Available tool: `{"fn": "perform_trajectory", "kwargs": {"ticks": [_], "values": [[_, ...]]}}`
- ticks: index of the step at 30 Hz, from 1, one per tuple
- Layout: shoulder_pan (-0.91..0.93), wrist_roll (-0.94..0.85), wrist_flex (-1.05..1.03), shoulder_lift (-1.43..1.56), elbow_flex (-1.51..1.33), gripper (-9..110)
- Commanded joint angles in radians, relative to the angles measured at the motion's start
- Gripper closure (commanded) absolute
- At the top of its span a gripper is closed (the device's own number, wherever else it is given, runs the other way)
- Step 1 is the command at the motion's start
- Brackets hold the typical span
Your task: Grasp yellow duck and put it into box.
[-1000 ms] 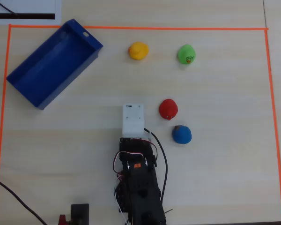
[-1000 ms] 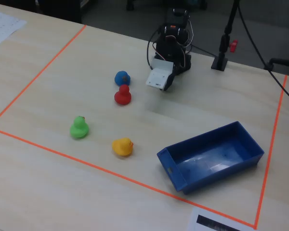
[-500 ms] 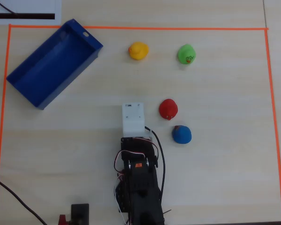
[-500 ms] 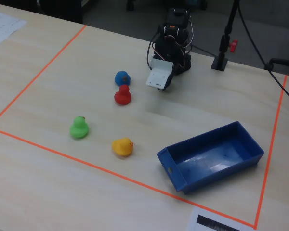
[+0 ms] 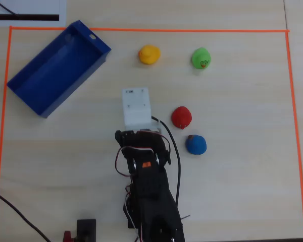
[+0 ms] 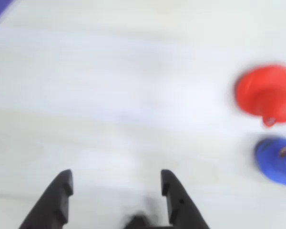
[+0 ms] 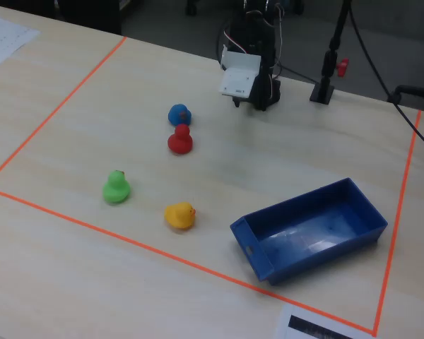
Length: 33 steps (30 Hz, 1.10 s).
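Observation:
The yellow duck (image 5: 149, 54) stands on the table near the far tape line, also seen in the fixed view (image 7: 179, 215); it is out of the wrist view. The box (image 5: 58, 67) is an open blue tray, empty, at the far left of the overhead view and at the lower right of the fixed view (image 7: 311, 229). My gripper (image 6: 115, 179) is open, its two dark fingers apart over bare table, nothing between them. In the overhead view a white camera housing (image 5: 137, 107) hides the fingers; it sits well short of the yellow duck.
A green duck (image 5: 201, 58) stands right of the yellow one. A red duck (image 5: 181, 117) and a blue duck (image 5: 195, 144) lie just right of the arm, both at the right of the wrist view (image 6: 267, 95). Orange tape (image 5: 141, 30) frames the work area.
The arm has risen and reached forward, swinging slightly left in the overhead view. The ducks and the box have not moved.

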<state>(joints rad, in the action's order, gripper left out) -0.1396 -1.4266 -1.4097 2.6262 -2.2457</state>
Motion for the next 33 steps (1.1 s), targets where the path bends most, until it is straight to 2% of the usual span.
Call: {"fn": "perform_trajectory", "kwargs": {"ticks": [1, 5, 11, 19, 33], "values": [[-0.02, 0.008, 0.132, -0.268, 0.218, 72], [-0.006, -0.011, 0.276, -0.451, 0.345, 68], [0.074, -0.046, 0.568, -0.612, 0.367, 67], [0.15, 0.08, 0.649, -0.845, 0.568, 67], [0.221, 0.121, 0.692, -1.266, 0.848, 66]]}}
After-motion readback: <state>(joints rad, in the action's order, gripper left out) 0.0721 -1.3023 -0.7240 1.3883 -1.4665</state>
